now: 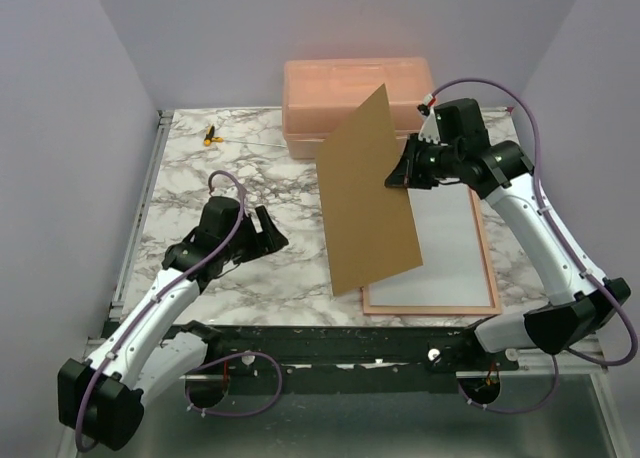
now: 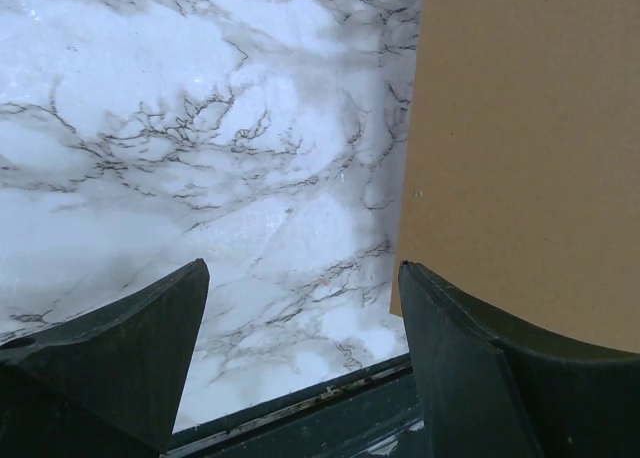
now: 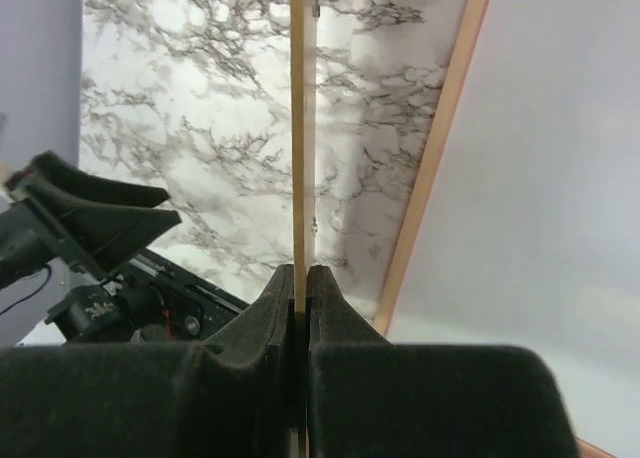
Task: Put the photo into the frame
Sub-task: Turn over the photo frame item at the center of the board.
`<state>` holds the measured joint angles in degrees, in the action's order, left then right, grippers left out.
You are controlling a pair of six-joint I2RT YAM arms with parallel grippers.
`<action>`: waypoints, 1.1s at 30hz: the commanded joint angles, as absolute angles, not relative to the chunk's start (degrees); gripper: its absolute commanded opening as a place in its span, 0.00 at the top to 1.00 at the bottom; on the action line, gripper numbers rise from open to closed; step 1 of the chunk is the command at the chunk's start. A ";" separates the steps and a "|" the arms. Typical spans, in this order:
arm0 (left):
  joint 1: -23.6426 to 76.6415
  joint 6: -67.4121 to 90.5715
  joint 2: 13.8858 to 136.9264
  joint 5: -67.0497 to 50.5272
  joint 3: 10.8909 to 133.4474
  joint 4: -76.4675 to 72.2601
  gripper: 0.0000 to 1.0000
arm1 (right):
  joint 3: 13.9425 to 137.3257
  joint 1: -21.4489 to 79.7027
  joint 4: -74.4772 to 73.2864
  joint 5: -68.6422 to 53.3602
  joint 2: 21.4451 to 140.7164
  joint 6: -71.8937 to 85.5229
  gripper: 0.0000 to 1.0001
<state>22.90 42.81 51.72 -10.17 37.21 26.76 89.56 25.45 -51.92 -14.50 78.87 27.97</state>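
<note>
Tilted backing board (image 1: 368,193) screens frame (image 1: 486,253); tabletop (image 1: 250,178) beside it open.

I am looking down through the left gripper (image 2: 302,278), whose dark fingers (image 2: 130,348) are standing wide apart at the bottom of the frame, with the marble tabletop (image 2: 180,128) showing between them. A plain brown backing board (image 2: 530,148) is filling the right side, its lower edge passing behind the finger at lower right. A dark rail (image 2: 300,408) is edging the table at bottom centre.

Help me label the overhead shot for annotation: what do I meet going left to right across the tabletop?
small yellow-and-black object → left gripper → brown backing board → frame
</note>
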 commanded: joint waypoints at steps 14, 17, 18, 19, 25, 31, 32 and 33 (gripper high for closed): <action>23.47 40.32 47.73 -5.89 43.11 38.14 0.20 | 98.72 29.02 -70.15 -6.24 84.31 26.07 0.99; 23.55 40.43 47.41 -5.89 42.98 38.14 0.20 | 101.07 32.34 -71.70 -0.39 85.47 27.77 0.99; 23.55 40.46 47.27 -5.89 43.05 38.14 0.20 | 101.92 33.75 -72.01 1.42 86.13 28.47 0.99; 23.58 40.60 47.25 -6.05 43.13 38.14 0.20 | 102.55 35.08 -72.43 3.32 86.65 29.09 0.99; 23.82 41.22 46.56 -8.08 43.77 37.73 0.20 | 106.43 43.53 -75.00 11.00 91.87 32.59 0.97; 23.91 42.57 44.75 -12.77 42.91 35.48 0.20 | 108.48 46.97 -74.85 13.80 93.69 34.02 0.88; 23.91 42.78 44.58 -13.43 42.97 35.28 0.19 | 108.75 47.14 -74.45 13.44 93.66 33.88 0.80; 23.91 42.96 44.41 -13.88 43.06 35.24 0.19 | 108.98 47.27 -73.96 13.09 93.34 33.80 0.69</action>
<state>23.64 41.71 45.95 -9.58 42.74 36.82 107.35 46.19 -72.38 10.83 92.44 32.14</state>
